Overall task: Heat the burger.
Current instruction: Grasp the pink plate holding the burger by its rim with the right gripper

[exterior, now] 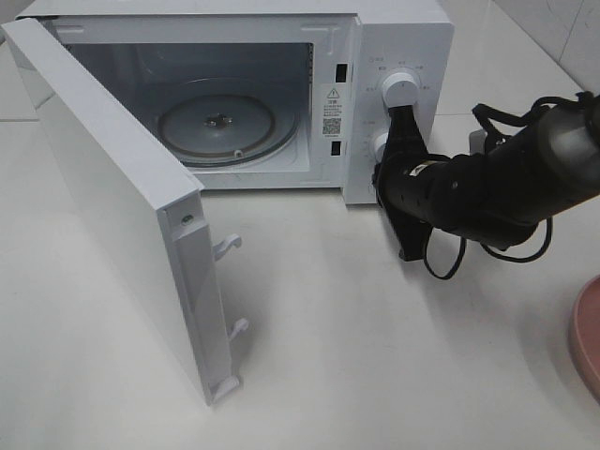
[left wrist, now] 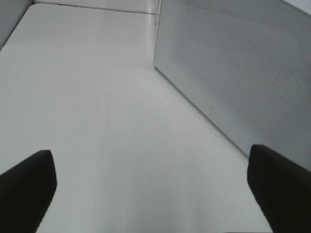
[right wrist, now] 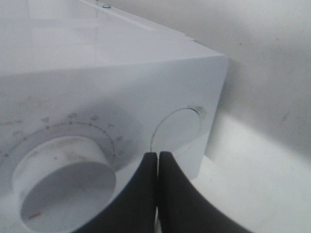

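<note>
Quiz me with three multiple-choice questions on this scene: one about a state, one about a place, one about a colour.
1. The microwave door is: A shut; B open; C off.
2. The right pincer is: A inside the microwave; B on the door; C by the knobs.
3. The plate is: A pink; B blue; C green.
Answers: 1 B, the door swings wide and the glass tray shows. 2 C, its shut tips sit at the dial panel. 3 A, a pink rim peeks in at the right.
</note>
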Robot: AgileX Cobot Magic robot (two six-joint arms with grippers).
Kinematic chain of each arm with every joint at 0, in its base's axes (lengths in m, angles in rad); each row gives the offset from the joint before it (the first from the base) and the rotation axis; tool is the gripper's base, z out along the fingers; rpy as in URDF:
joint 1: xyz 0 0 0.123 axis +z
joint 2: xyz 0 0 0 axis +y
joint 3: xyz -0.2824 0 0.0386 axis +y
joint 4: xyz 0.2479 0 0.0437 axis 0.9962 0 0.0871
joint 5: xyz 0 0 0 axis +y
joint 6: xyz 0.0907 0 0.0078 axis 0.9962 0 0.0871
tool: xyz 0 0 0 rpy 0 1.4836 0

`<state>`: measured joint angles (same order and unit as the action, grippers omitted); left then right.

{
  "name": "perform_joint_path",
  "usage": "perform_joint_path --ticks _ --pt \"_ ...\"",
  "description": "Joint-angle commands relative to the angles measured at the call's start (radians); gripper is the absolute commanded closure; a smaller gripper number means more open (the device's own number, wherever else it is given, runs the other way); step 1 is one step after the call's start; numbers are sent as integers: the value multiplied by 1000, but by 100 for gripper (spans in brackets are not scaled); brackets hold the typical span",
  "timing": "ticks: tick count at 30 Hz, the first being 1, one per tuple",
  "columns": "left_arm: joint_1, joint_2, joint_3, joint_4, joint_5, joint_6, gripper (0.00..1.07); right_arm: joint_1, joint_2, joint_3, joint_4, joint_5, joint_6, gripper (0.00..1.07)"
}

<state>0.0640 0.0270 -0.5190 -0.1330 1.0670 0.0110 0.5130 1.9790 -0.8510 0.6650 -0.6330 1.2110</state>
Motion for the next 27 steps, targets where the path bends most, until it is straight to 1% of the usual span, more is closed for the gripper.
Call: perform_joint_path --ticks 1,7,9,10,12,13,14,15,16,17,18,19,20,21,23,26,27 --pt "2 -2 4 -6 3 2 7 -4 -28 17 -8 56 -45 107" --pt "2 -2 4 -6 3 2 7 -4 -86 53 -9 205 -145 107" --pt "2 -2 4 -6 3 2 7 -4 -98 59 -9 226 -174 107" --pt "2 -2 4 -6 3 2 7 -7 -120 70 -9 262 -239 107" --pt "2 -2 4 -6 3 2 7 -7 -131 75 -9 288 -278 107" --pt "2 -2 4 -6 3 2 7 -7 -153 81 -9 342 -354 107" --pt "2 -2 4 -6 3 2 7 -7 -153 81 -9 342 -354 107" --pt "2 -2 4 -6 3 2 7 -7 -172 80 -16 409 -446 107" --pt "2 -2 4 -6 3 2 7 -7 -172 80 -16 409 -446 107" --pt "2 -2 4 -6 3 2 7 -7 -191 80 -16 470 -551 107" --pt "2 -2 4 -6 3 2 7 -7 -201 80 -16 496 -602 107" --pt "2 -2 4 -6 3 2 7 -7 -201 80 -16 496 -602 107" --pt "2 -2 4 -6 3 2 7 -7 -217 80 -16 541 -679 107" --pt "2 -2 4 -6 3 2 7 -7 -217 80 -16 541 -679 107" --pt "2 -2 4 -6 3 2 7 -7 -251 79 -17 633 -809 106" --pt "2 -2 4 -6 3 2 7 -7 -259 79 -24 657 -840 106" --pt "2 -2 4 -6 3 2 7 -7 -278 79 -60 701 -875 105"
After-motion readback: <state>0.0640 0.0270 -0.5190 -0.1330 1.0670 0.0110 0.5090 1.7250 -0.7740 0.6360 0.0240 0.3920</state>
